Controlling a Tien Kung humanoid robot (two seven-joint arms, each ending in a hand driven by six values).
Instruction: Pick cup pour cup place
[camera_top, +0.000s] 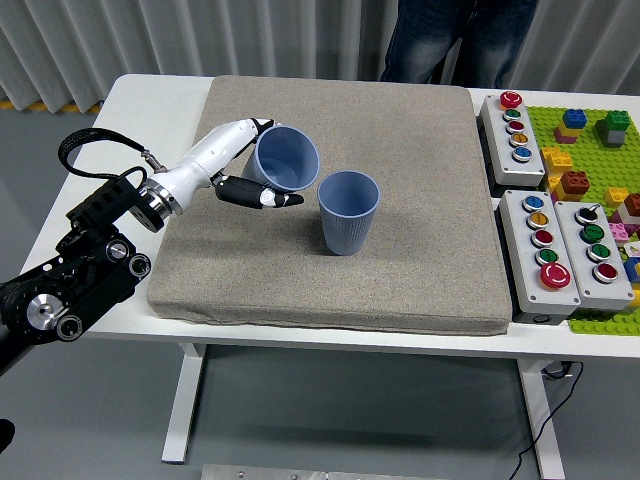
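**Blue cup held tilted beside its twin on padded table**

A blue cup (288, 158) was clasped in the robot's left hand (240, 165), raised clear of the grey mat (330, 280) and tipped so that its open mouth faced up and toward the camera. The white-shelled fingers (235, 135) wrapped round the cup's far side while the dark thumb (258, 195) lay along its near side, closing the hand on the cup's wall. The black left arm (80, 270) reached in from the lower left, a cable looping above its wrist.

Just to the right of the hand, a second blue cup (348, 212) stood upright on the mat, its rim close to the held cup's but apart from it. What either cup contained could not be made out.

Well to the right of the hand, beyond the mat's edge, three grey button boxes (555, 250) with coloured push-buttons sat on the white table (140, 110), and past them a green baseplate (595, 130) carried scattered toy bricks. Beyond the hand, at the table's far side, a person in jeans (455, 40) stood with only the legs showing. The robot's right hand did not appear.
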